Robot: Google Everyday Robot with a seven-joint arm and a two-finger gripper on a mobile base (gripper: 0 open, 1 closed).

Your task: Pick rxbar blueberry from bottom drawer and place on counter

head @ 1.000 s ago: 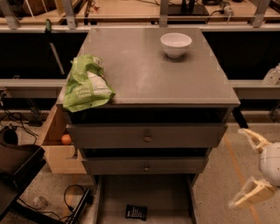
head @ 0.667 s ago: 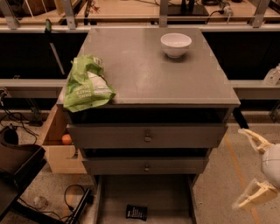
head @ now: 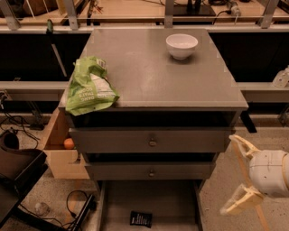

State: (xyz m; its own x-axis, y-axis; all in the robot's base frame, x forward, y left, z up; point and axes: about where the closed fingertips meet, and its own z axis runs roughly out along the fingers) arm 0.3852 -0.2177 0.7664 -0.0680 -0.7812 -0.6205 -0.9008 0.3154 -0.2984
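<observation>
Rxbar lies flat on the floor of the pulled-out bottom drawer, toward its near end, well apart from your gripper. Your gripper hangs right of the cabinet, beside the lower drawers, its fingers spread wide and holding nothing. On the counter you have a bowl and a green bag.

Robotics test lab, staged for trials rather than lived in.
The pincer is hanging low at the right, fingers spread, beside a grey drawer cabinet. Far to its left, loose cables are trailing over speckled floor. Above and behind it, metal rails and wooden workbenches are running past the cabinet's desk.
</observation>
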